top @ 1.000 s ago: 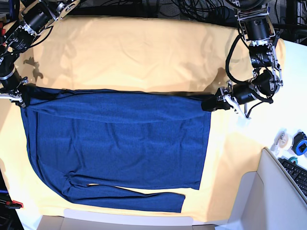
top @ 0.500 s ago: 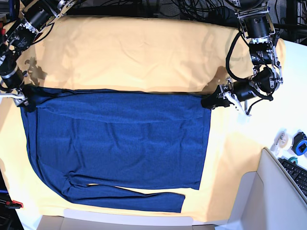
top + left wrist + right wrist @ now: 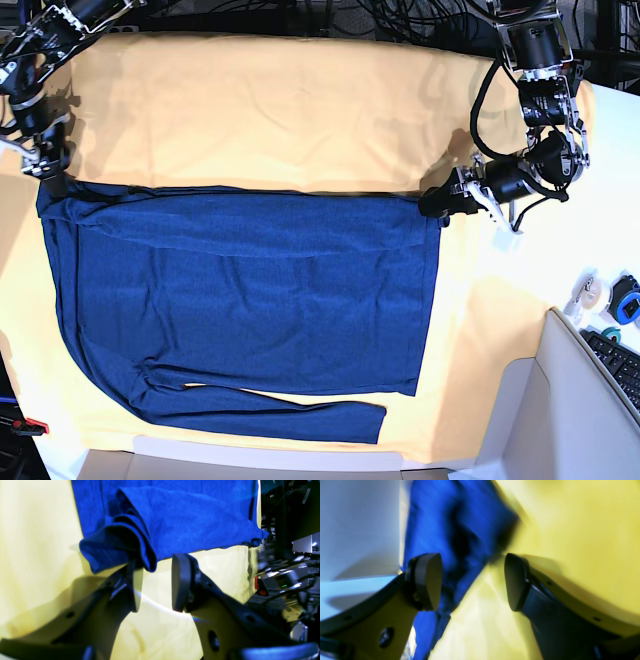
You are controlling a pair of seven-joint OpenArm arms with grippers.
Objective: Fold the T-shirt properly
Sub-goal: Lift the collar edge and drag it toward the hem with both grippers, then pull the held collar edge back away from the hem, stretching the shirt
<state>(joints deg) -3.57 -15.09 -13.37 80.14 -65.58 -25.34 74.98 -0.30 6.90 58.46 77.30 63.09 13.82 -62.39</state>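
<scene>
One T-shirt, dark navy, lies flat on the pale yellow cloth that covers the surface. It fills the near half of the cloth; one long sleeve runs along the near edge, body folded over along the far edge. Far half of the cloth is bare.

Two arms, one at each far corner of the shirt. Left gripper sits low at the shirt's corner on the base view's right side. In the left wrist view the left gripper has jaws partly apart w/ a clear gap between the pads; a bunched shirt corner drapes against the outer face of one finger, nothing pinched between the pads. Right gripper has jaws wide apart, nothing held; shirt edge and yellow cloth show blurred beyond them. In the base view the right gripper hangs just over the shirt's other far corner.

Off to the side on bare white surface: a keyboard, a blue round item, a small white item, approx. three things, well apart from the shirt. Cables crowd the far edge.
</scene>
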